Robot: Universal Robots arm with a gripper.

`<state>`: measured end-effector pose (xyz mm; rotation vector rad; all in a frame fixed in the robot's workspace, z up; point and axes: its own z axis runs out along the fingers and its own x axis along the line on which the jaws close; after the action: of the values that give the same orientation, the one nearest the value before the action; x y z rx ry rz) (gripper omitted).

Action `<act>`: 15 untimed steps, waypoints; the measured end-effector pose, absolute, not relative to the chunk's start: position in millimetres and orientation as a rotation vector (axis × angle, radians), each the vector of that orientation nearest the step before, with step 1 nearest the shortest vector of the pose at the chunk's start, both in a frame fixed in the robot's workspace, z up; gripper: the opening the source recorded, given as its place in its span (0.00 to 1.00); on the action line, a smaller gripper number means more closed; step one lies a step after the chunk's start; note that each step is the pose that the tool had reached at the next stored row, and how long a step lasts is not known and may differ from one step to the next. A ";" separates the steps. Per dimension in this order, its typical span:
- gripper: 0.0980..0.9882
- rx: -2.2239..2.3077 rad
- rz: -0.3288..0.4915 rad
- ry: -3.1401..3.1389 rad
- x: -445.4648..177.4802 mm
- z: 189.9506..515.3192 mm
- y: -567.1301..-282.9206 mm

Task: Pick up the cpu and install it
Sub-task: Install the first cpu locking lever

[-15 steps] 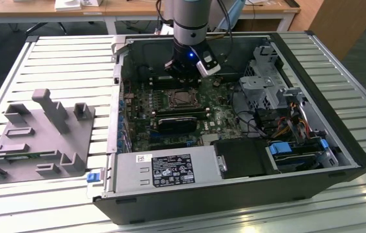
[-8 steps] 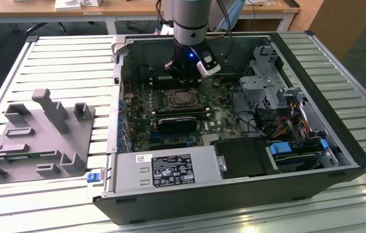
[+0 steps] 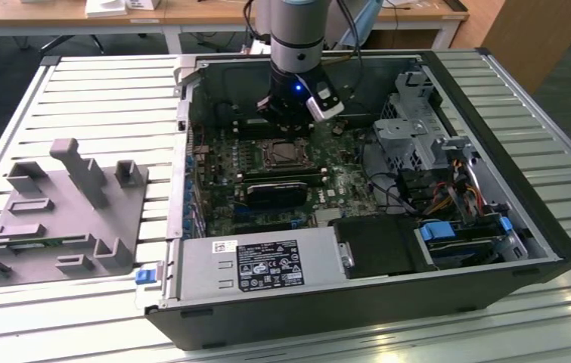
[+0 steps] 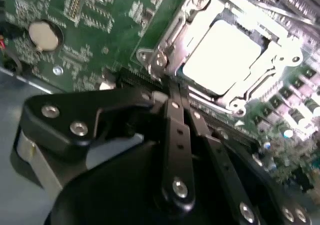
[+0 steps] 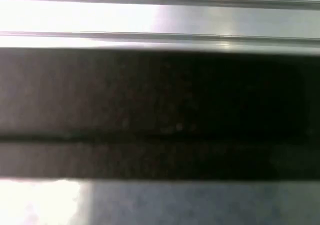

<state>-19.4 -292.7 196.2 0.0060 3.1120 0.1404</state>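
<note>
The cpu (image 4: 222, 57) is sitting flat in the socket frame (image 4: 165, 55) on the motherboard (image 4: 100, 15), its silver top glaring bright in the second wrist view, just beyond the tip of the tool (image 4: 176, 92). The tool's black fingers (image 4: 175, 135) are lying pressed together, edge to edge, gripping nothing; their tip is hanging at the near edge of the socket frame, beside the chip rather than over it (whether it is touching the frame I cannot tell).

In the exterior view the tool (image 3: 285, 125) is hanging down inside the open computer case (image 3: 366, 295), just above the socket frame (image 3: 282, 153), with the arm (image 3: 296, 34) standing upright over it. Farther from the tool, a black card (image 3: 277, 193) is lying across the board, and beyond that the silver power supply (image 3: 255, 265) is sitting along the case wall. A drive cage with coloured cables (image 3: 457, 189) is filling the case toward the exterior view's right. Well apart from the tool, toward the exterior view's left, a grey plastic fixture (image 3: 58, 212) with upright posts is resting on the slatted tabletop (image 3: 94, 98).
</note>
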 end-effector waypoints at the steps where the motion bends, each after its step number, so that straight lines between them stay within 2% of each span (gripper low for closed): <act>1: 0.01 0.006 0.140 3.112 -19.4 196.5 -292.7; 6: 0.01 0.006 0.140 3.112 -19.4 208.5 -292.7; 15: 0.01 0.006 0.141 3.112 -18.8 208.9 -297.5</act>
<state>-18.8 -297.5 208.9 0.0061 3.1118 0.1414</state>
